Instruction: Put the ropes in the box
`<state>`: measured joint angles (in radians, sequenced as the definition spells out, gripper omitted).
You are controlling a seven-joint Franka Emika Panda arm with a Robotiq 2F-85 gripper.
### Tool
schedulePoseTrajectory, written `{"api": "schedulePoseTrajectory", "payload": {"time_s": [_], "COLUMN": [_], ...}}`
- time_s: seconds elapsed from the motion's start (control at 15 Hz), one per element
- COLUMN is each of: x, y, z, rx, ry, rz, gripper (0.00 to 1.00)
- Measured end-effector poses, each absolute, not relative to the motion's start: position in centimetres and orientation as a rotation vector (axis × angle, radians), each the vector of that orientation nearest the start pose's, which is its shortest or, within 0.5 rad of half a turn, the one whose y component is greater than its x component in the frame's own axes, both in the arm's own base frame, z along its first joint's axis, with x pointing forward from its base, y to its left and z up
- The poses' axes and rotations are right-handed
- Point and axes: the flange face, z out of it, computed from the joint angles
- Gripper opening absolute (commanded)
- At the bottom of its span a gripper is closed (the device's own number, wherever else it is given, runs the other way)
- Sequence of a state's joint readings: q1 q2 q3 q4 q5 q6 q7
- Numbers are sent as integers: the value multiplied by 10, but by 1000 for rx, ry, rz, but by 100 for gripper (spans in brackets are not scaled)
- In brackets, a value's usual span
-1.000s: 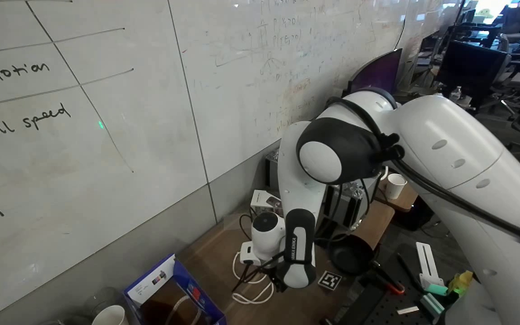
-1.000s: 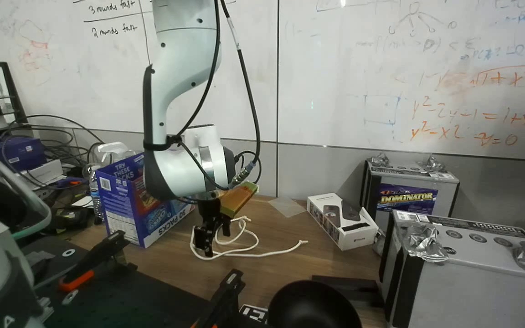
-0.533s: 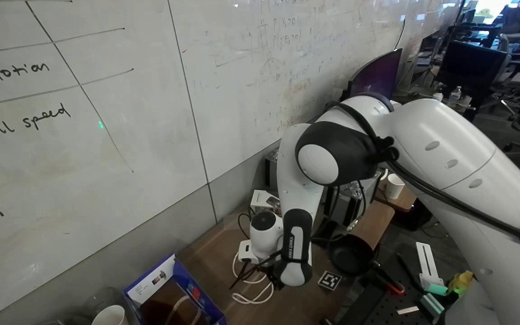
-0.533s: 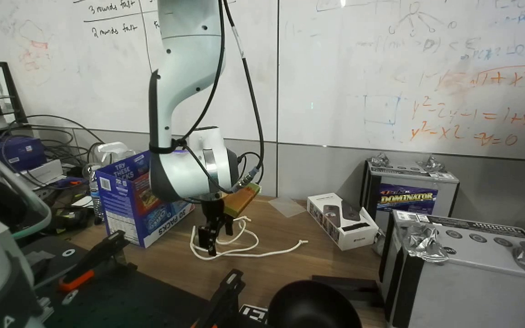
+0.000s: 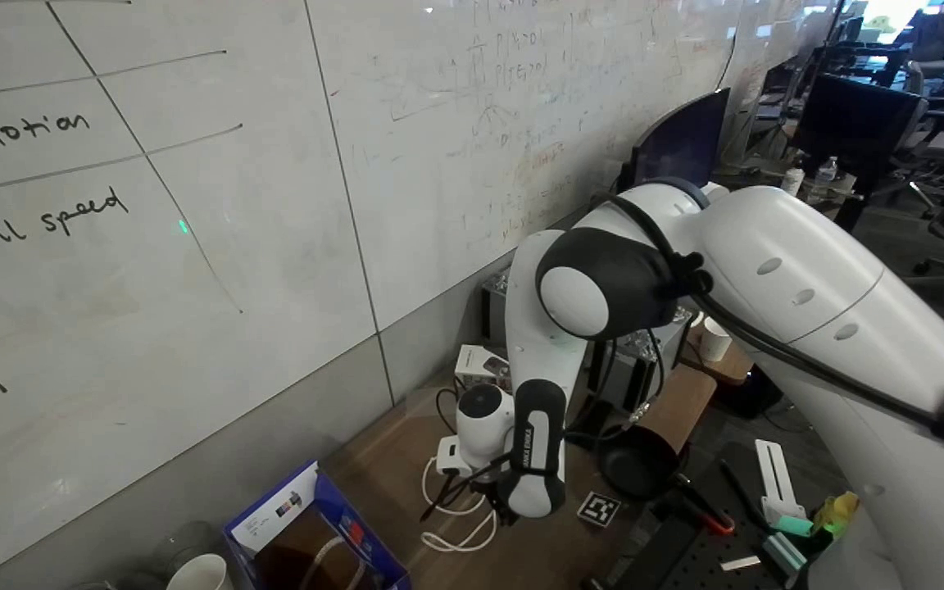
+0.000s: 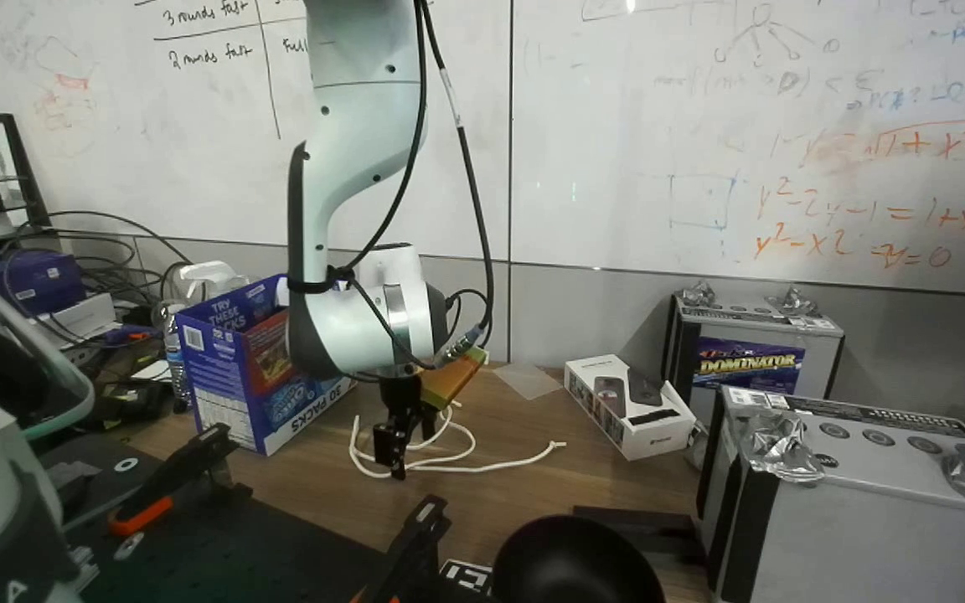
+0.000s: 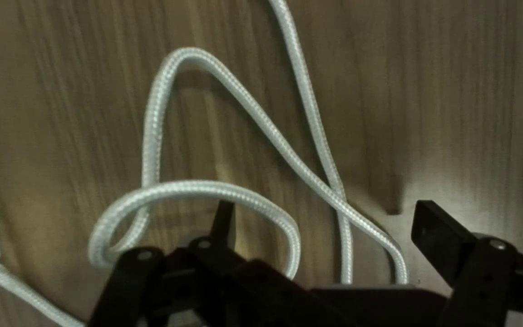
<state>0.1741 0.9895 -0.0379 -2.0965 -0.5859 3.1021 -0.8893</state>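
A white braided rope lies in loops on the wooden table, seen in both exterior views [image 5: 472, 547] [image 6: 491, 465] and in the wrist view [image 7: 252, 109]. My gripper [image 6: 411, 452] is low over the rope's looped part. In the wrist view the gripper [image 7: 325, 211] is open, with several strands of rope between its fingers. The left fingertip sits within a rope loop; whether it touches cannot be told. A blue open-topped snack box [image 6: 223, 377] stands left of the gripper. In an exterior view, the same box [image 5: 365, 537] has a pale rope [image 5: 324, 557] inside.
A small white product box [image 6: 629, 406] and grey battery-like cases [image 6: 851, 511] stand to the right. A black pan [image 6: 579, 561] and a black clamp [image 6: 415, 544] are in front. A white mug [image 5: 200, 572] is beside the blue box. The whiteboard wall rises behind.
My gripper has moved a little to the right and slightly down in an exterior view, staying open. The rope and the blue box have not moved.
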Motion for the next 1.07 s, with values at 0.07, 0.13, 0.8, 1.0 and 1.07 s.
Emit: {"api": "schedulePoseTrajectory", "payload": {"time_s": [0.07,0.13,0.8,1.0,1.07], "x": [480,482,490,492,492], "y": [109,109,120,120,119], "z": [-50,-50,-61,-61,-61], "rx": [2117,2115,2114,2119,2120], "ry": [2243,2243,2254,2254,2254], "rz": [-23,-26,-57,-66,-68], "gripper": [100,100,100,100,100]}}
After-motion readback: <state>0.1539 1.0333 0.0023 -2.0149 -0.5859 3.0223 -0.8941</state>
